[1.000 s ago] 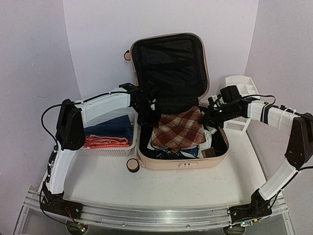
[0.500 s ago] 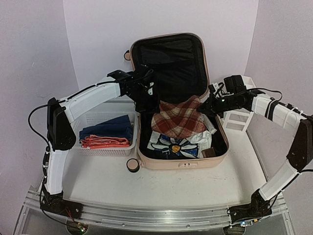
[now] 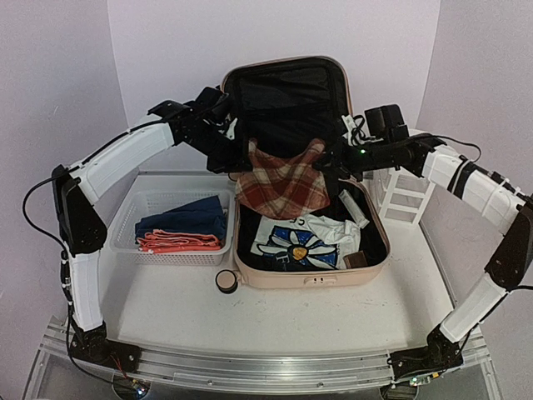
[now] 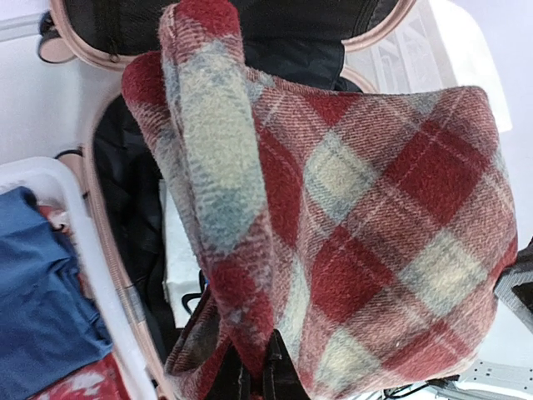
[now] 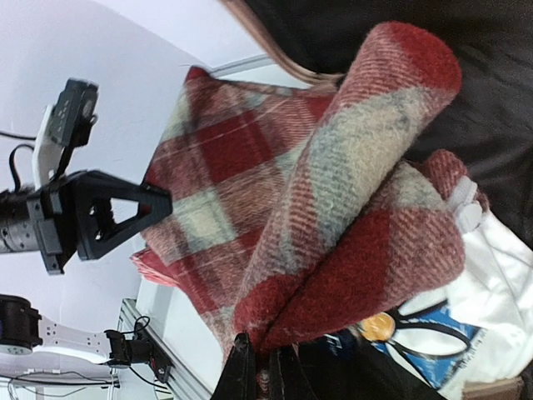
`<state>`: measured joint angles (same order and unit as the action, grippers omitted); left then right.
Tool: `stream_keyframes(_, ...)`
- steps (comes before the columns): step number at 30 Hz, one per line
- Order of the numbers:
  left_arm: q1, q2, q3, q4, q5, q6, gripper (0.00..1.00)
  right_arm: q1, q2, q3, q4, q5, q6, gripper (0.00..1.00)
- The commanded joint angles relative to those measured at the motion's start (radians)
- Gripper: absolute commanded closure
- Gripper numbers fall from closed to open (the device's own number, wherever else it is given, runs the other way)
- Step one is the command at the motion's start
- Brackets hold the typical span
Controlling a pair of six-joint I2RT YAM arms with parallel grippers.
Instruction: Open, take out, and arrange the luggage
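Note:
The peach-pink luggage [image 3: 250,275] lies open on the table, its black-lined lid [image 3: 287,104] standing upright at the back. A red plaid blanket [image 3: 283,185] hangs above the case, held up at two corners. My left gripper [image 3: 247,152] is shut on its left corner and my right gripper [image 3: 321,157] is shut on its right corner. In the left wrist view the blanket [image 4: 350,217] fills the frame above my left gripper [image 4: 265,377]. In the right wrist view the folded blanket [image 5: 333,225] runs into my right gripper [image 5: 265,367]. A white flower-print garment [image 3: 304,240] lies in the case below.
A white mesh basket [image 3: 133,215] left of the case holds folded blue [image 3: 187,221] and coral [image 3: 179,242] cloths. A white drawer organizer [image 3: 408,187] stands to the right. One caster wheel [image 3: 225,282] sticks out at the case's front left corner.
Both grippers have risen and moved back toward the lid, lifting the plaid blanket off the case's contents. The flower-print garment beneath is now uncovered.

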<state>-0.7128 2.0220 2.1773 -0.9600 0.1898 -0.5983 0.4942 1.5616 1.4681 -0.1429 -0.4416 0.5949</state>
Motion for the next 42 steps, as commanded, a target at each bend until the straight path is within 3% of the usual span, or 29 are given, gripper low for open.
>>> stream_keyframes(1, 0.052, -0.147, -0.010, -0.037, 0.022, 0.049, 1.00, 0.078, 0.057, 0.143, 0.053, 0.044, 0.000, 1.00)
stream_keyframes(8, 0.159, -0.303, -0.076, -0.130, -0.022, 0.123, 0.99, 0.190, 0.220, 0.300, 0.134, 0.063, 0.041, 1.00)
stream_keyframes(15, 0.332, -0.427, -0.188, -0.216, -0.004, 0.203, 0.98, 0.296, 0.415, 0.470, 0.251, 0.090, 0.060, 1.00)
stream_keyframes(26, 0.569, -0.495, -0.274, -0.280, -0.074, 0.315, 0.98, 0.358, 0.783, 0.813, 0.369, 0.087, 0.129, 1.00)
stream_keyframes(33, 0.607, -0.429, -0.398, -0.243, -0.053, 0.328, 1.00, 0.359, 0.854, 0.706, 0.411, 0.142, 0.215, 1.00)
stream_keyframes(42, 0.607, -0.323, -0.626, -0.045, 0.088, 0.322, 1.00, 0.360, 0.892, 0.545, 0.377, 0.171, 0.274, 0.97)
